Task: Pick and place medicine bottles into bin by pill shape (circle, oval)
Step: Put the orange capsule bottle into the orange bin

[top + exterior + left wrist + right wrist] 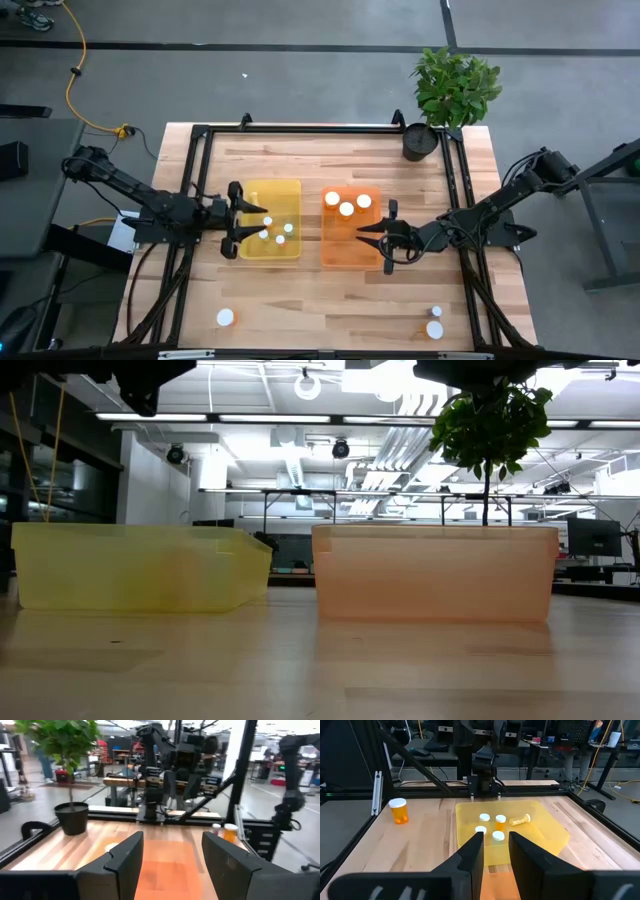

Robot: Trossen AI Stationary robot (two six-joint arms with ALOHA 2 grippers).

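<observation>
Wooden table [330, 300], black frame along its left, far and right edges. Left arm [130, 195] reaches in from the left; right arm [500, 205] from the right.

Yellow bin [290, 250] sits left of centre, orange bin [335, 255] just beside it on the right, a narrow gap between them. Low view: both bins stand upright on the tabletop.

Potted plant [452, 92] in a black pot at the far right corner.

Left gripper [236, 232] hangs over the yellow bin's left edge, fingers spread, nothing between them. Right gripper [378, 238] hangs over the orange bin's right part, fingers parted, empty.

Medicine bottles: in the yellow bin, several white-capped bottles [277, 231] clustered in the middle; right wrist view shows four upright and one lying on its side [520, 820]. In the orange bin, three white caps [347, 205] at the far end. One bottle [225, 318] stands on the table near left. Two bottles [435, 322] stand close together near right, well apart from both bins.
</observation>
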